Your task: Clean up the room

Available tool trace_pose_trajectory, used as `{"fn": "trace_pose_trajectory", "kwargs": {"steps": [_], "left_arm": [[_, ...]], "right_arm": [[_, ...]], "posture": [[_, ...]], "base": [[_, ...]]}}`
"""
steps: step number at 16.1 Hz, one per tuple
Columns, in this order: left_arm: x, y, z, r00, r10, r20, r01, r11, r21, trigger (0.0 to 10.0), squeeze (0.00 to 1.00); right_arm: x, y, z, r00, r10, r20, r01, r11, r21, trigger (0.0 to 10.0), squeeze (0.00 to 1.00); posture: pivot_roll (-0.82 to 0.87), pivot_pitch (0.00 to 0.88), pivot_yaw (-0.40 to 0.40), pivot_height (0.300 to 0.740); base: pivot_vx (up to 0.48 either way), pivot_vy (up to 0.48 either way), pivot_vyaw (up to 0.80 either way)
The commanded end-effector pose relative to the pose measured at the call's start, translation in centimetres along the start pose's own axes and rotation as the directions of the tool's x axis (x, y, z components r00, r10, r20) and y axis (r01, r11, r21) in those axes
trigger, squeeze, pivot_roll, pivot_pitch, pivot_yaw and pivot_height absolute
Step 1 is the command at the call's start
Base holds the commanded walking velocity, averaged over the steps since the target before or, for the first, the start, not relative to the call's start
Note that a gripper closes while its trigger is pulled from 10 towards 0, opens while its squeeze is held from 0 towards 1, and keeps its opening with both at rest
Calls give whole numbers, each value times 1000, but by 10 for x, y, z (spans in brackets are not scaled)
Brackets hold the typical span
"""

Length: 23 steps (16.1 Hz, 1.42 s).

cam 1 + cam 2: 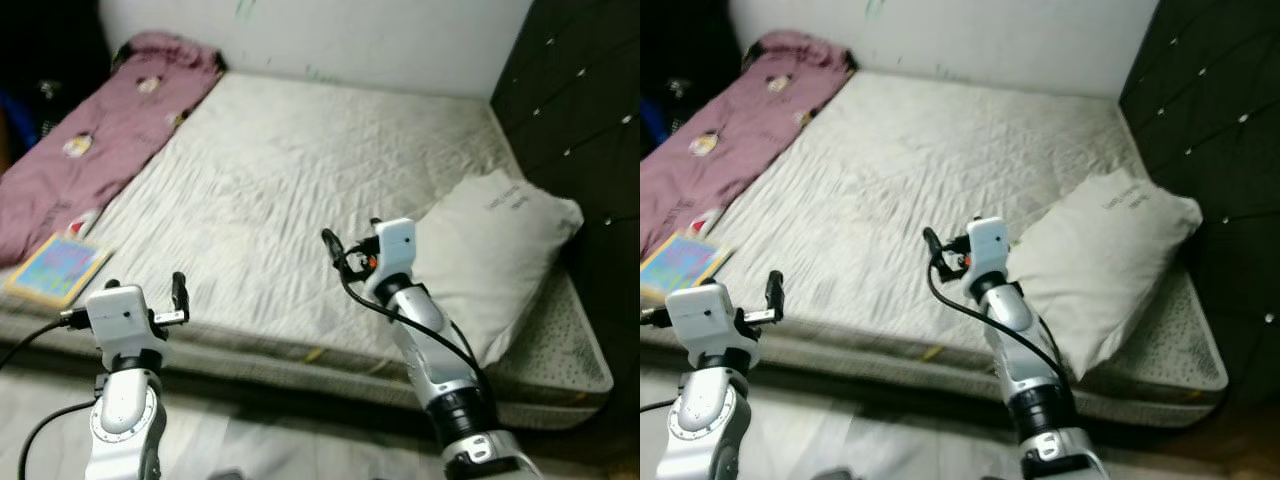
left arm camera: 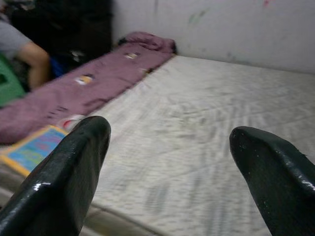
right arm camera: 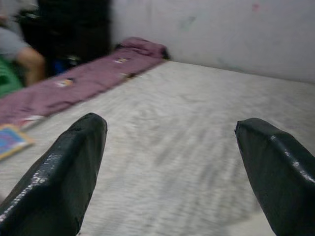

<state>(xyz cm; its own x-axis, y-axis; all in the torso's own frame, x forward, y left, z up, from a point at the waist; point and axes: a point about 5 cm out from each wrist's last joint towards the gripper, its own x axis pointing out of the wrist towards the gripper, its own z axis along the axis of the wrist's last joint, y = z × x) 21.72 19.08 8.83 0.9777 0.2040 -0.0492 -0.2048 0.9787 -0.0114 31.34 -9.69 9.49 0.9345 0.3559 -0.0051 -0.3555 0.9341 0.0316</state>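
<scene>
While the robot stands at the edge of the bare quilted mattress [image 1: 300, 190], the left gripper [image 2: 167, 162] hovers over the near edge with its fingers wide apart, holding nothing. The right gripper [image 3: 172, 167] is above the middle of the mattress, also wide open and empty. A purple blanket [image 1: 90, 140] lies along the left side, a colourful book [image 1: 58, 268] just beside its near end. A white pillow [image 1: 490, 250] rests at the right, near the dark headboard [image 1: 590, 110].

Blanket [image 1: 90, 130] left, pillow [image 1: 490, 250] right on mattress [image 1: 300, 180]
</scene>
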Motion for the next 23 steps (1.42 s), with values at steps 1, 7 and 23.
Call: {"fn": "trace_pose_trajectory", "kwargs": {"steps": [1, 7, 23], "left_arm": [[1, -4, 2, 1000, -20, 9, 20, 1000, -1, 10000, 0], [6, -11, 2, 997, -73, -9, 73, 997, -5, 10000, 0], [12, -23, 5, 990, -144, -8, 144, 989, 35, 10000, 0]], "right_arm": [[0, -5, 0, 1000, -15, -4, 15, 1000, -6, 10000, 0], [0, -7, 0, 999, -30, -9, 30, 1000, -3, 10000, 0], [3, -11, -2, 998, -58, -30, 58, 998, 4, 10000, 0]], "posture": [[-46, 0, -14, 740], [-48, 0, -13, 740], [-44, 0, -16, 740]], "base": [[401, 0, 0], [227, 0, 0], [0, -147, -409]]}}
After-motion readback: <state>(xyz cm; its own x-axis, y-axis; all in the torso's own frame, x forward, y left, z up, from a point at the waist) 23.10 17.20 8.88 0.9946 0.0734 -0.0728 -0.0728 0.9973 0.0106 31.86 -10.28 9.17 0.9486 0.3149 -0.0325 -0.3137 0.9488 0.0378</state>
